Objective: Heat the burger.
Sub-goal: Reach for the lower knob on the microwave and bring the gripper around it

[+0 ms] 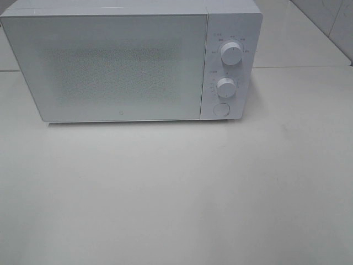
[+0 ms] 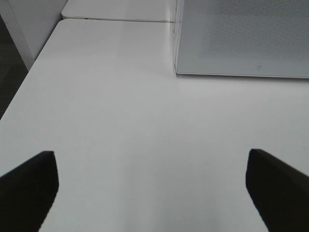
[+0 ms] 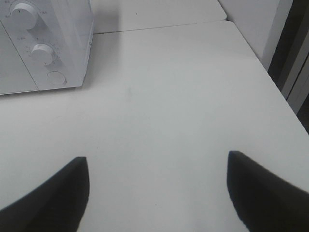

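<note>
The burger is out of view in every frame. A white microwave [image 1: 121, 63] stands at the back of the white table [image 1: 176, 187], its door shut, with two knobs [image 1: 230, 53] and a round button [image 1: 221, 110] on its right panel. Neither arm shows in the exterior high view. In the left wrist view my left gripper [image 2: 152, 186] hangs open over bare table, the microwave door [image 2: 244, 36] ahead of it. My right gripper [image 3: 157, 191] also stands open with nothing between its fingers, the microwave's control panel [image 3: 41, 48] ahead of it.
The table's left edge [image 2: 21, 89] drops to a dark floor. Its right edge [image 3: 273, 84] runs beside a white wall panel and a dark gap. A seam joins a second table top behind the microwave [image 3: 159, 26].
</note>
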